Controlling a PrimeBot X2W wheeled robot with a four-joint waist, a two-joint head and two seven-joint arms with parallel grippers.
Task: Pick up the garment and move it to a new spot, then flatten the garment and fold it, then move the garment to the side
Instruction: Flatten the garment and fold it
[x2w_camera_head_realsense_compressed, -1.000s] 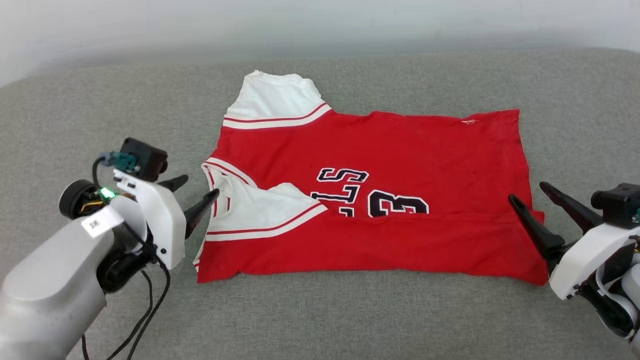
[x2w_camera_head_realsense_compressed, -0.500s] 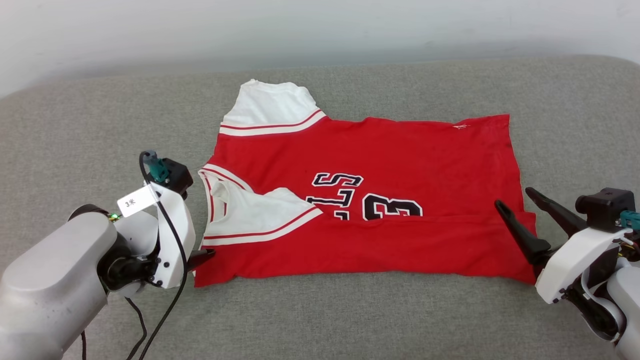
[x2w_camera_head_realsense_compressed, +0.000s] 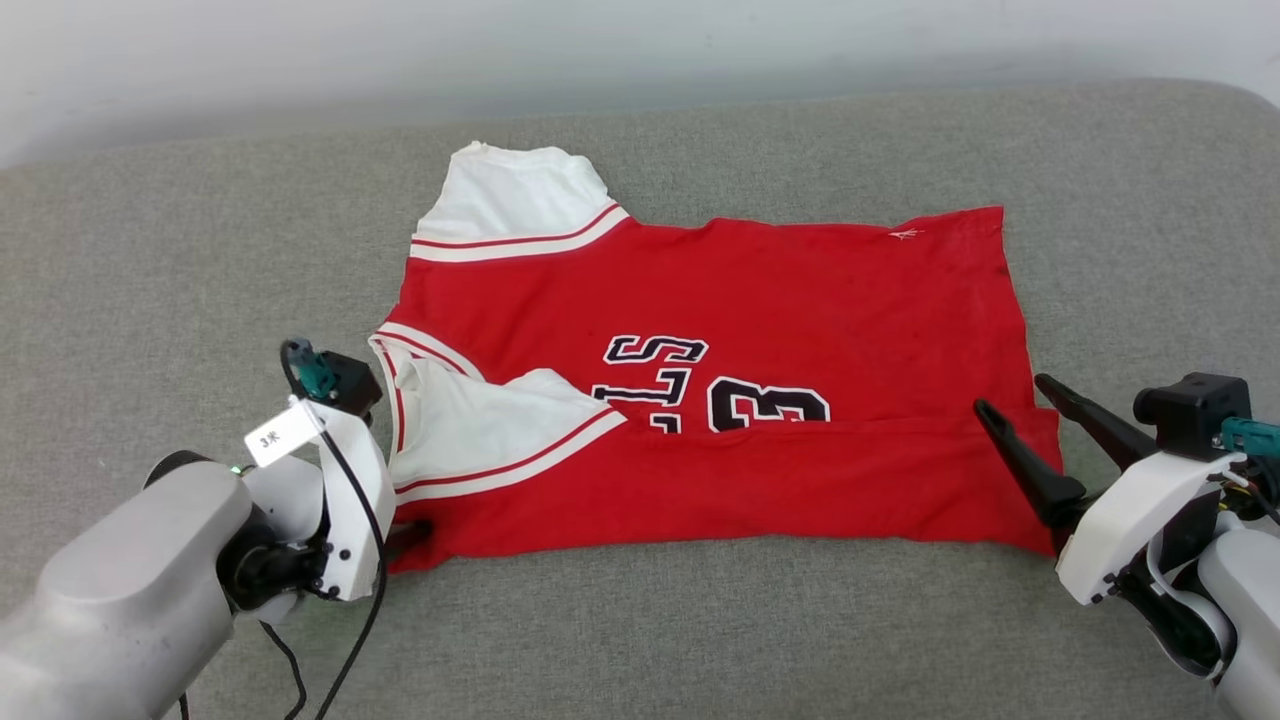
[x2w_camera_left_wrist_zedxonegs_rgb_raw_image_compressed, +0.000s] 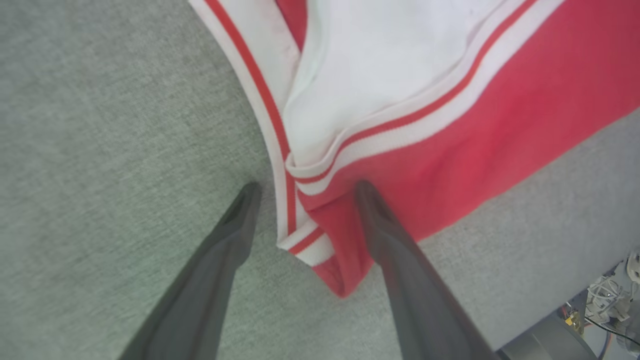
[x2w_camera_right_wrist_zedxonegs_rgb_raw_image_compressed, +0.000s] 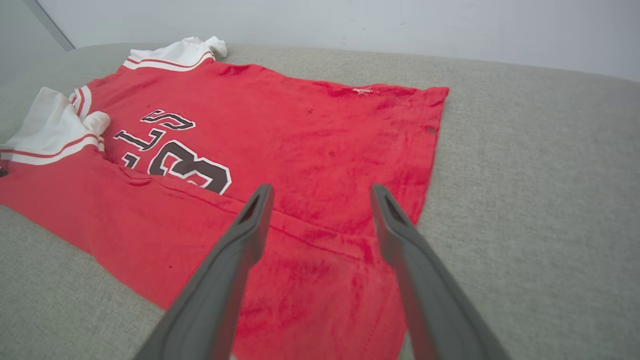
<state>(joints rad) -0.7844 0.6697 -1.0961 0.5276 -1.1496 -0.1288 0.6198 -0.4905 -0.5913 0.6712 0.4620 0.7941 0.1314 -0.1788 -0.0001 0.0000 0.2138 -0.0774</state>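
Grey woven upholstered surface (x2w_camera_head_realsense_compressed: 700, 630), broad and cushioned with rounded far corners; a plain pale wall (x2w_camera_head_realsense_compressed: 600, 50) behind it. The red jersey (x2w_camera_head_realsense_compressed: 760, 300) lies spread near the middle, neck end toward the robot's left and hem toward its right. The near long edge is folded up over the lower part of the black number (x2w_camera_head_realsense_compressed: 768, 405). One white sleeve (x2w_camera_head_realsense_compressed: 510, 200) sticks out at the far left, and the other sleeve (x2w_camera_head_realsense_compressed: 480, 430) lies folded across the red body. The left wrist view is close on the near-left corner: striped trim (x2w_camera_left_wrist_zedxonegs_rgb_raw_image_compressed: 285, 150) curled over itself, a red corner tip past it, and, beyond the cushion's edge, a tangle of cables (x2w_camera_left_wrist_zedxonegs_rgb_raw_image_compressed: 607, 295). The right wrist view looks low across the whole shirt and picks up a small white mark (x2w_camera_right_wrist_zedxonegs_rgb_raw_image_compressed: 362, 90) near the far hem corner. Left arm: pale forearm low at left, wrist turned inward. Left gripper (x2w_camera_left_wrist_zedxonegs_rgb_raw_image_compressed: 306, 186) is spread, one finger over bare cushion and the other over red cloth, straddling the corner; contact cannot be told. Right arm: low at right, fingers angled up and left. Right gripper (x2w_camera_right_wrist_zedxonegs_rgb_raw_image_compressed: 321, 189) is spread above the near hem corner, grasping nothing.
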